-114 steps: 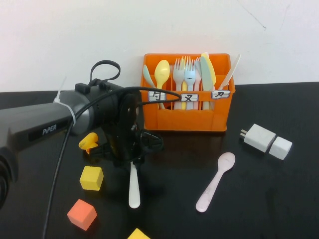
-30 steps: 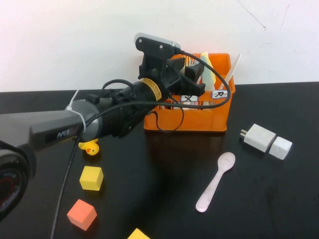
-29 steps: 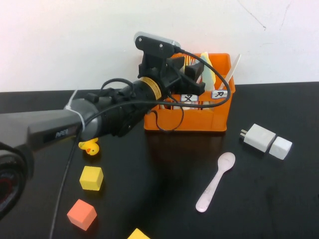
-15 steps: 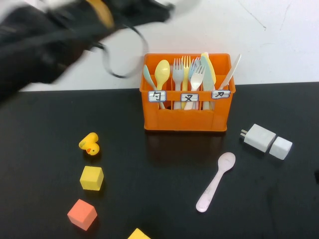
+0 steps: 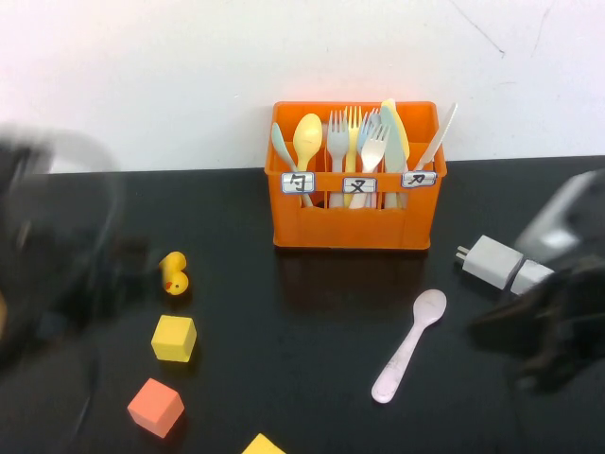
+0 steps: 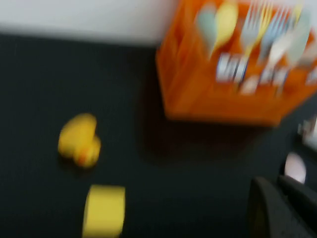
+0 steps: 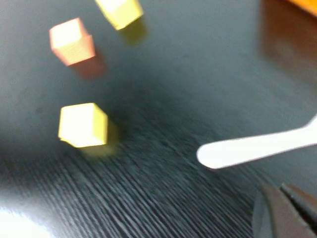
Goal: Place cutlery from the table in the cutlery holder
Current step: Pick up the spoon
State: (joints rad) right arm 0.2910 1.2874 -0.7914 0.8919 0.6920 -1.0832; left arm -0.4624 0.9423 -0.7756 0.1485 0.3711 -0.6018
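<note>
The pink spoon (image 5: 409, 345) lay on the table (image 5: 312, 378), just left of the blurred right gripper (image 5: 544, 326); the left gripper (image 5: 47, 274) hovered far left. Both were empty.

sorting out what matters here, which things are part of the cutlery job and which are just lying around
Job: pink spoon, white fork in the orange cutlery holder, black table, left gripper, right gripper.

Lying about: rubber duck, yellow cube, orange cube, white charger.

The left gripper (image 5: 57, 255) is hanging as a dark smear left of the cutlery holder (image 5: 354, 213), above the table. The right gripper (image 5: 553, 322) is hovering well above the table, right of the holder.
</note>
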